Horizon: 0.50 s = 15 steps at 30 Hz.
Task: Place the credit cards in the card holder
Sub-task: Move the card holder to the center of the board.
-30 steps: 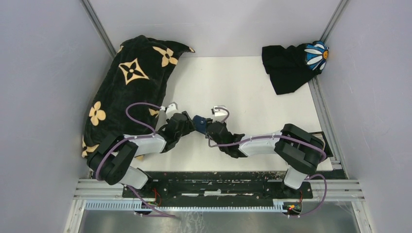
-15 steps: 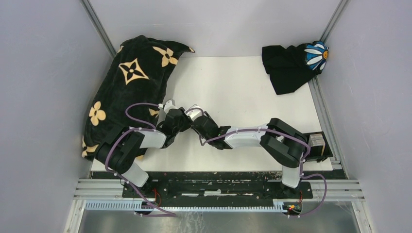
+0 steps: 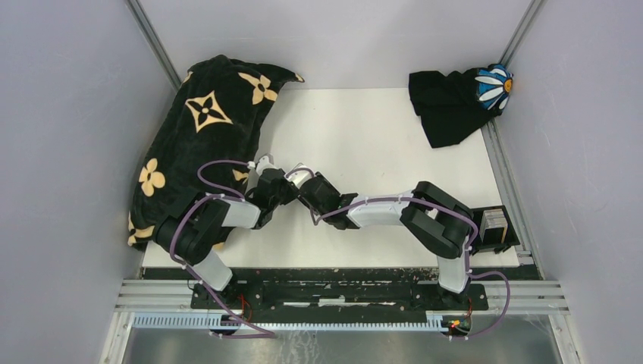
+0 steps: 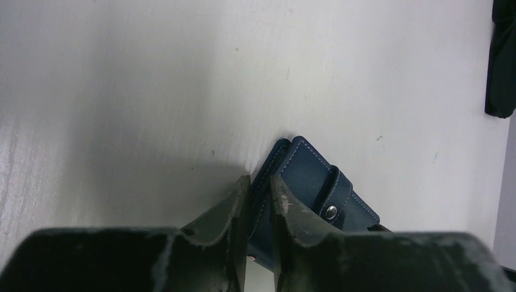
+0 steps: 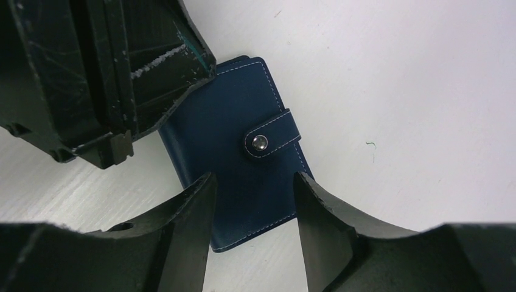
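The card holder [image 5: 243, 164], a navy-blue wallet snapped shut by its tab, lies flat on the white table [image 3: 379, 144]. My left gripper [image 4: 258, 182] is shut on one short edge of the card holder [image 4: 310, 182], a finger on each side of that edge. From the opposite side my right gripper [image 5: 252, 179] hovers open over the holder's other end, its fingers apart and not touching it. In the top view the two grippers [image 3: 284, 188] [image 3: 307, 189] meet left of centre and cover the holder. The credit cards [image 3: 494, 222], tan and grey, stand in a black tray at the right edge.
A black cloth with tan flowers [image 3: 201, 129] fills the table's left side, close behind my left arm. Another black cloth with a daisy [image 3: 455, 102] lies in the back right corner. The black tray [image 3: 509, 239] sits by the right arm's base. Grey walls enclose three sides.
My left gripper has closed onto the card holder's edge. My right arm has swung left toward the left gripper and now sits over the holder, jaws slightly wider.
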Tool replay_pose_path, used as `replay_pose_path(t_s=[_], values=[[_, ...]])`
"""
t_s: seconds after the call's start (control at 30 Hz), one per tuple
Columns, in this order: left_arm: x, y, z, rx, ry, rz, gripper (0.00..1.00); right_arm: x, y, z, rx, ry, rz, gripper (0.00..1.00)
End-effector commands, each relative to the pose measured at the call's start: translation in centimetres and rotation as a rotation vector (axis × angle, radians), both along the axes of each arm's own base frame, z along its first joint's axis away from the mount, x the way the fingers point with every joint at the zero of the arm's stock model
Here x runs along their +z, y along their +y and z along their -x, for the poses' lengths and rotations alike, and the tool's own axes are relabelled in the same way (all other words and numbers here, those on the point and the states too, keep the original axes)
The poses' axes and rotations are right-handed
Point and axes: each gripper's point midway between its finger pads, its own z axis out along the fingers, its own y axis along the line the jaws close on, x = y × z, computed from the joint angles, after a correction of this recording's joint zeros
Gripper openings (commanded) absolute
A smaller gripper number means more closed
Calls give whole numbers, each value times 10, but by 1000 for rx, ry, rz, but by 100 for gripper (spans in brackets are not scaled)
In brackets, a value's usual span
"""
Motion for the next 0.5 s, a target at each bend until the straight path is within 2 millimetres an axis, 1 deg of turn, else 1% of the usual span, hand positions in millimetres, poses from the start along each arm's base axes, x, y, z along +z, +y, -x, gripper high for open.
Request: replay_pose_path(t_s=[0.0,0.07,0.33,0.47], values=[[-47,8,33,-44,188,-80,21,3,7,-12,19,-7,-3,57],[-50,9,34,-42,197,-88,18,1,4,-16,16,-1,-2,56],[-57,13,32,-32,215,-120,16,-10,-4,-27,18,20,26,56],[-57,14,28,-30,216,-137,16,-13,-8,-34,23,20,39,56]])
